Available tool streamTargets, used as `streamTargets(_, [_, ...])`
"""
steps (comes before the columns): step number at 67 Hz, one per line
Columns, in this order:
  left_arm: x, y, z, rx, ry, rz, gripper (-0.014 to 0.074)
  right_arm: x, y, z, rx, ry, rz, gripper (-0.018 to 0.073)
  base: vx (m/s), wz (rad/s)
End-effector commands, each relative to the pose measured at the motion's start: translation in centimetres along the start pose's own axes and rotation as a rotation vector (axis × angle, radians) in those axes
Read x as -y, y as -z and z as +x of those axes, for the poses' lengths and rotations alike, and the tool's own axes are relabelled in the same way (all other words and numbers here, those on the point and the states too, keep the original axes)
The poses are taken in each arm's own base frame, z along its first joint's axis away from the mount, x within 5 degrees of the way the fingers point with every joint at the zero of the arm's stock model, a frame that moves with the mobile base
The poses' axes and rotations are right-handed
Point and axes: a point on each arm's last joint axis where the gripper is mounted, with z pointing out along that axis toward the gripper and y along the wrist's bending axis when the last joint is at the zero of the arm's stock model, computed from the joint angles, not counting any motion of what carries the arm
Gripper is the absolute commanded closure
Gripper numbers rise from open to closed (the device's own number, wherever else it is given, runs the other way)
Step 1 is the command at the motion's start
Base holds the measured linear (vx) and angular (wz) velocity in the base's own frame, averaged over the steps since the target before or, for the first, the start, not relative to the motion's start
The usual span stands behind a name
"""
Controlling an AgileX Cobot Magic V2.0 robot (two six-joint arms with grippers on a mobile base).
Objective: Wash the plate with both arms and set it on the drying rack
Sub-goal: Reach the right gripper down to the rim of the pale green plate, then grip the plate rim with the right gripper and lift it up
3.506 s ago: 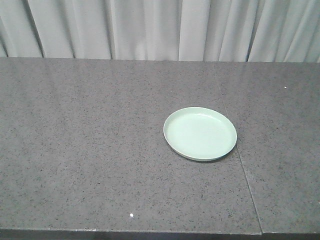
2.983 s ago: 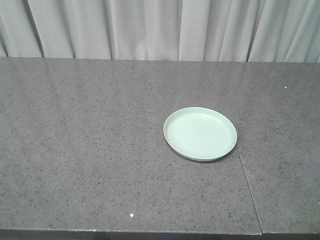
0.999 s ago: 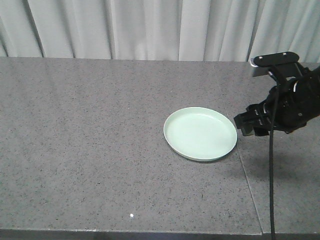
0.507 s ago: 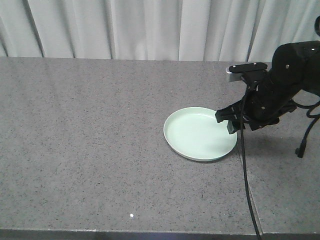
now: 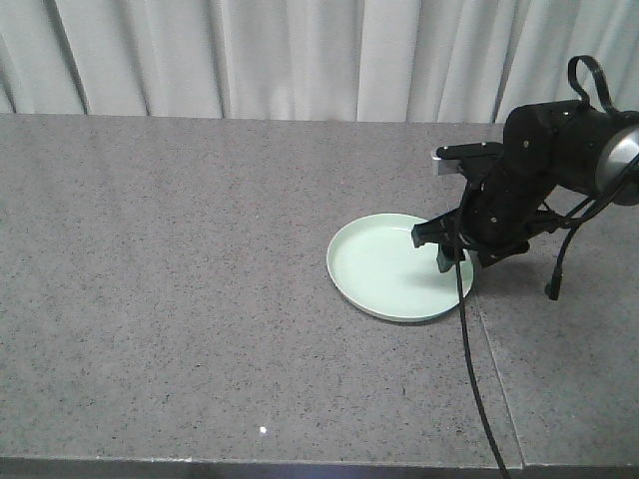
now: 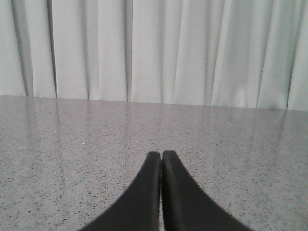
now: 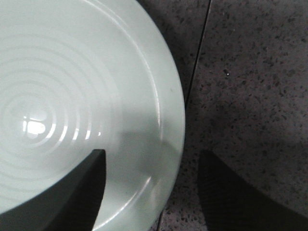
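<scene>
The pale mint-green plate (image 5: 384,269) lies flat on the grey speckled counter, right of centre. My right gripper (image 5: 447,257) hangs over the plate's right edge. In the right wrist view it (image 7: 151,159) is open and straddles the rim. One finger is over the inside of the plate (image 7: 72,96), the other over the counter outside it. I cannot tell whether a finger touches the plate. My left gripper (image 6: 161,154) shows only in its own wrist view, shut and empty, low over bare counter. The drying rack is out of view.
A seam (image 5: 494,369) in the counter runs just right of the plate toward the front edge. The right arm's black cable (image 5: 469,379) hangs down across the counter front. White curtains (image 5: 300,60) close off the back.
The right arm came in from the right and moved left and down. Its open gripper now sits over the plate's right rim. The plate has not moved.
</scene>
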Motion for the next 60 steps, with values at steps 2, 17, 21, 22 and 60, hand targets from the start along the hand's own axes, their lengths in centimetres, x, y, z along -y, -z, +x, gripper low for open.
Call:
streamTargets(2, [0.0, 0.3, -1.6, 0.108, 0.003, -0.001, 0.0603, 0.1, 2.2, -1.0, 0.095, 0.009, 0.006, 0.0146, 0.0, 0.0])
streamTargets(17, [0.0, 0.3, -1.6, 0.108, 0.003, -0.001, 0.0603, 0.1, 1.2, -1.0, 0.073, 0.009, 0.007, 0.0211, 0.0, 0.0])
streamTargets(21, [0.0, 0.3, -1.6, 0.108, 0.003, -0.001, 0.0603, 0.1, 1.2, -1.0, 0.073, 0.009, 0.007, 0.0257, 0.0, 0.0])
streamTargets(22, [0.0, 0.3, -1.6, 0.108, 0.003, -0.001, 0.0603, 0.1, 1.2, -1.0, 0.073, 0.01, 0.007, 0.0268, 0.0, 0.0])
streamTargets(60, [0.0, 0.3, -1.6, 0.108, 0.003, -0.001, 0.0603, -0.1, 1.9, -0.8, 0.07, 0.0, -0.013, 0.0567, 0.0, 0.0])
